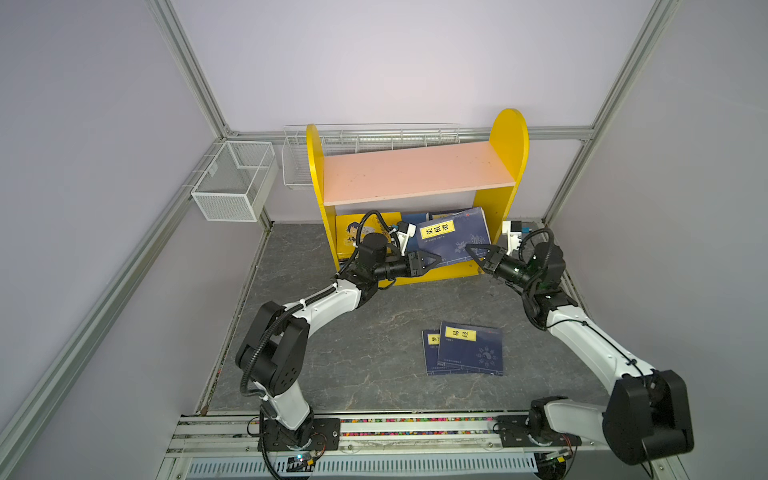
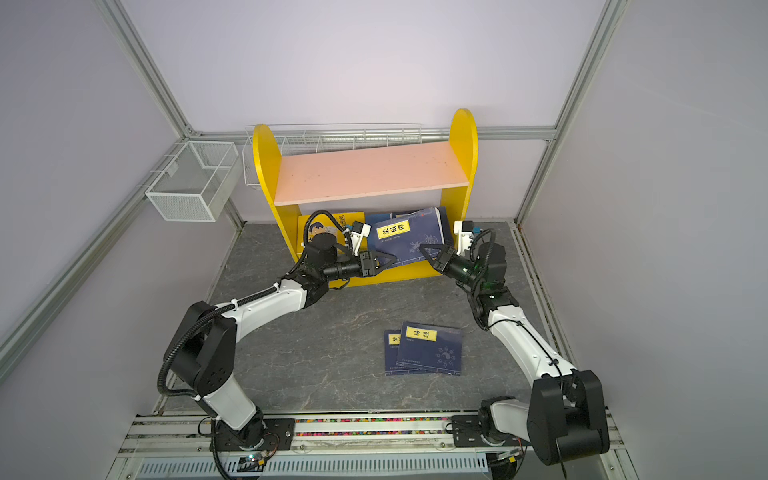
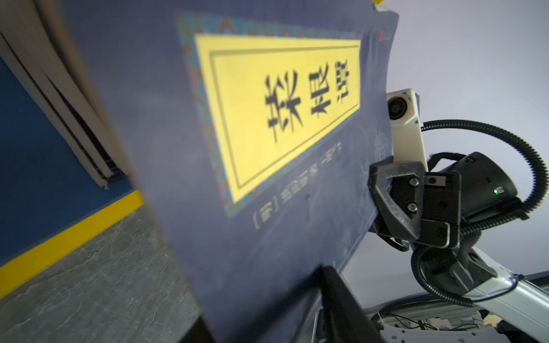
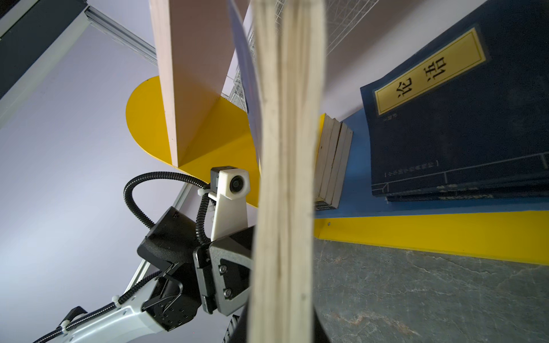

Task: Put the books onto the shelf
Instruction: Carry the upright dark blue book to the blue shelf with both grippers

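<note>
The navy book (image 1: 453,237) with the yellow title label stands tilted at the mouth of the lower compartment of the shelf (image 1: 415,174), centre of both top views. It is taken at both lower corners, probably because a thin, limp paperback would flop if steered in by one edge alone.

The right gripper (image 3: 377,202), right of centre in the left wrist view, has its fingers (image 3: 386,190) apart, one on each side of the book's edge; the page edges (image 4: 285,178) run down the middle of the right wrist view.

The left gripper (image 1: 434,262) brackets the opposite corner. One of its fingers (image 3: 335,297) lies over the cover at the lower centre of the left wrist view and the other is hidden behind; whether they pinch yet I cannot tell.

Yellow books (image 1: 357,237) lean at the compartment's left end; another navy volume (image 4: 460,118) rests on the blue board (image 4: 356,178), upper right of the right wrist view; the pink board (image 1: 415,166) is bare.

Two navy books (image 1: 469,349) lie flat and overlapping on the table (image 1: 332,353), lower centre-right of both top views, not yet shelved.
</note>
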Motion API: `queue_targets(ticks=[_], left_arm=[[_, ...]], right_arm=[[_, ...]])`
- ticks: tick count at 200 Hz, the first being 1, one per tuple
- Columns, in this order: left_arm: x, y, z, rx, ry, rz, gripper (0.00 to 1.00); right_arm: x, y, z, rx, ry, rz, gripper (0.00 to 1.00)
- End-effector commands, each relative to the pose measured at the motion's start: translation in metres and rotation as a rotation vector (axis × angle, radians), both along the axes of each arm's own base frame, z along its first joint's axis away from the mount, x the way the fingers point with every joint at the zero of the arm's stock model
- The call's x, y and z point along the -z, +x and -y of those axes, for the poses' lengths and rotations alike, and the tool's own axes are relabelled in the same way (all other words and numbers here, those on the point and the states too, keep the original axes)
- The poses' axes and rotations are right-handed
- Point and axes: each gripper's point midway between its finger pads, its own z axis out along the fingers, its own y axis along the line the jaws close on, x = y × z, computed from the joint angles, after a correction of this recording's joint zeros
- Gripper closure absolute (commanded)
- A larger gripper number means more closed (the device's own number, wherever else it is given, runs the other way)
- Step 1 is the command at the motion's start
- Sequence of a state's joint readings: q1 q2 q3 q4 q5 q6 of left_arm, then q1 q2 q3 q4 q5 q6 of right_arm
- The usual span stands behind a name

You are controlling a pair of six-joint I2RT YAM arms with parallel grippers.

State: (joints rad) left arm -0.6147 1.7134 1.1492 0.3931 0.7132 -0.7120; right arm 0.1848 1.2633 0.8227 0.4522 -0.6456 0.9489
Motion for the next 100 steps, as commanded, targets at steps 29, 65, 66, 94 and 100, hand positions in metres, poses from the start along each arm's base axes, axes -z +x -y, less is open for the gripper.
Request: queue_targets(ticks=[29,65,66,94,100], left_arm=[[-0.031,-0.008,0.01,0.005,-0.036,0.105,1.0],[-0.046,-0.005,0.015,-0.004,-0.094,0.116,1.0],[-0.046,-0.004,0.015,-0.004,-0.097,0.117,1.0],[-0.053,-0.001,0.02,-0.008,-0.134,0.111,1.0],[-0.052,0.0,0.02,-0.012,-0.136,0.109,1.0]], right_arm=[[0.004,-0.001,-0.009,0.031,-0.033,-0.003,0.66],[-0.002,-0.001,-0.018,0.041,-0.029,0.014,0.48],[-0.003,-0.001,-0.019,0.041,-0.028,0.014,0.48],[-0.01,0.001,-0.024,0.042,0.011,0.031,0.5],[-0.011,0.001,-0.025,0.043,0.022,0.034,0.51]])
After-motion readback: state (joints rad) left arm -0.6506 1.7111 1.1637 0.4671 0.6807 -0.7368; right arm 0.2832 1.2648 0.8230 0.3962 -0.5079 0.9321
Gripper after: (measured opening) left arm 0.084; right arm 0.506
